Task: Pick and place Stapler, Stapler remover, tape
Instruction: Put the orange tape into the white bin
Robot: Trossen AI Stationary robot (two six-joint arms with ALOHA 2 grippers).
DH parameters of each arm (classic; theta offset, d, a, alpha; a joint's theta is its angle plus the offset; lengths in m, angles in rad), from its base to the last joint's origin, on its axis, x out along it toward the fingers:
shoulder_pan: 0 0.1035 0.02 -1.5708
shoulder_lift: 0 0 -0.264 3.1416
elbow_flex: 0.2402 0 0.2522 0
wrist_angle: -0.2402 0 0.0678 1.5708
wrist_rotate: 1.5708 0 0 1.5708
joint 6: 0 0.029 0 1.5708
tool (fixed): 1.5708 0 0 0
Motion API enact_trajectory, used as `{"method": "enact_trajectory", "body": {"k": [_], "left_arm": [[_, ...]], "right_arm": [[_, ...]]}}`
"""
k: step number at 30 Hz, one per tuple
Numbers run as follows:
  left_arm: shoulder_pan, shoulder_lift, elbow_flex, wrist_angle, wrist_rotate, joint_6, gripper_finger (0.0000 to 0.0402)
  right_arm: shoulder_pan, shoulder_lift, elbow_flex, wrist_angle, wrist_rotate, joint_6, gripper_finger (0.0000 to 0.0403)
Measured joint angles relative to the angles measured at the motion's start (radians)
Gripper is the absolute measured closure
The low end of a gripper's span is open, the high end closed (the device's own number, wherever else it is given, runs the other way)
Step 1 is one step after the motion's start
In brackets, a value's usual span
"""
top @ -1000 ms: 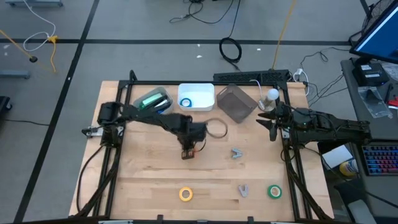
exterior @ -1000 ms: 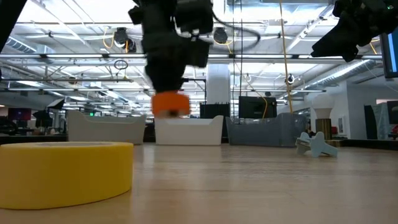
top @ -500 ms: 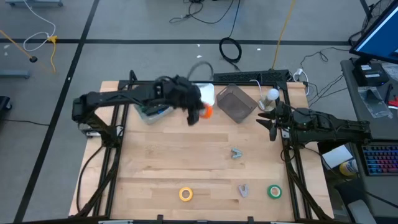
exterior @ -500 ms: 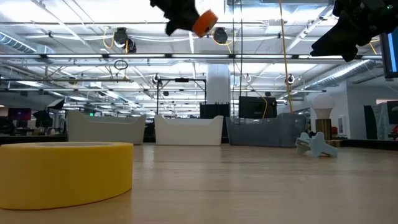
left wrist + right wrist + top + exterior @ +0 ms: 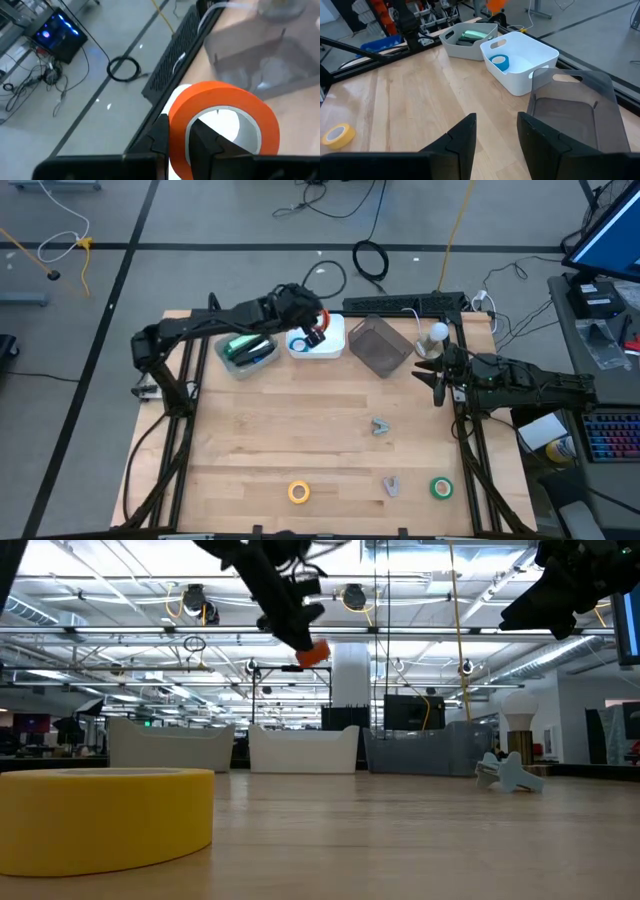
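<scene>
The left gripper hangs over the white bin, its fingers clamped on the wall of the orange tape roll, one finger outside the ring and one inside its open centre. In the low view that roll is held well above the worktop. The blue tape roll lies inside the white bin. Just beside the white bin, on the side nearer the left arm's base, stands a grey bin with a green item in it. On the white bin's other side stands a dark translucent bin. The yellow tape roll and the green tape roll lie on the worktop's opposite edge, well apart from the white bin, with a small grey piece between them. Another grey piece lies on the worktop nearer the bins. The right gripper waits off to the side, beyond the dark bin, its fingers apart and holding nothing.
</scene>
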Motion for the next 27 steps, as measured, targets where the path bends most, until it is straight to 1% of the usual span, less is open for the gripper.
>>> {"method": "enact_trajectory", "body": {"k": [5, 12, 21, 27], "left_arm": [[0.012, 0.108, 0.0, 0.011, 0.001, 0.031, 0.0366], [0.033, 0.219, 0.0, 0.031, 0.002, 0.048, 0.0365], [0.035, 0.3, 0.0, 0.065, 0.009, 0.061, 0.0366], [0.036, 0.319, 0.0, 0.035, 0.033, 0.055, 0.0366]], "right_arm": [[0.0, 0.0, 0.0, 0.0, 0.001, 0.008, 0.0269], [0.0, 0.0, 0.0, -0.001, 0.003, 0.013, 0.0269], [0.0, 0.0, 0.0, -0.001, 0.001, 0.033, 0.0269], [0.0, 0.0, 0.0, -0.002, 0.0, 0.033, 0.0269]]}}
